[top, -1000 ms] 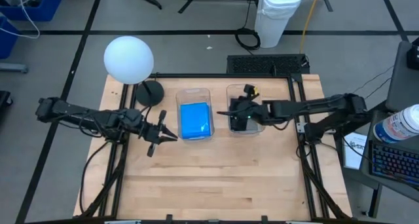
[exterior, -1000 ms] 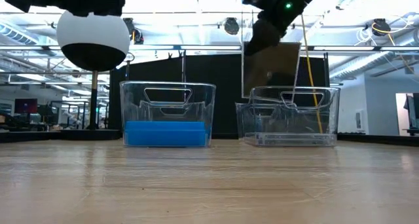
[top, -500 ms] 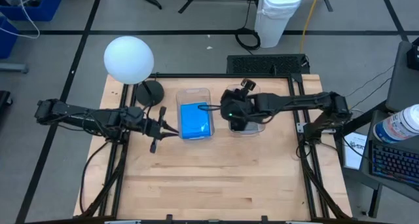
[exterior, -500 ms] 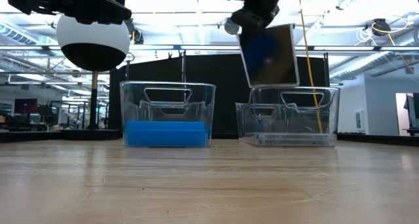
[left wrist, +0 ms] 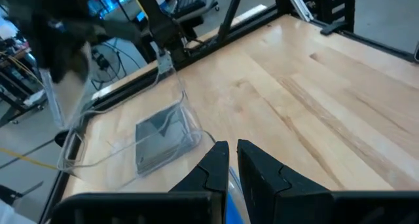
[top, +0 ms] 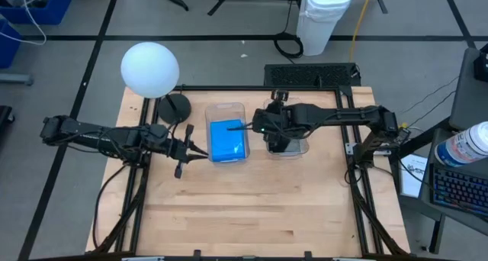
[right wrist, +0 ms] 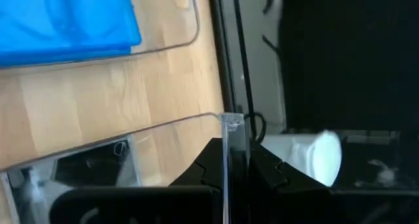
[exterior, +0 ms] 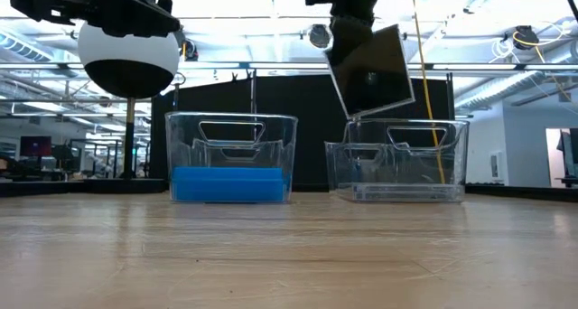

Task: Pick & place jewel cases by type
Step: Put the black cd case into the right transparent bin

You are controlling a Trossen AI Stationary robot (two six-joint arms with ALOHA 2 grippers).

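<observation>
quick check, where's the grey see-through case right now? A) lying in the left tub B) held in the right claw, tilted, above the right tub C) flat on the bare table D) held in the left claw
B: the right claw pinches the grey see-through case by an upper corner, and it hangs tilted over the right tub; the left tub holds only blue cases.

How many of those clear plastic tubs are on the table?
2: one tub left of centre holding blue cases, the other tub beside it to the right, under the raised grey case. None seem hidden.
</observation>
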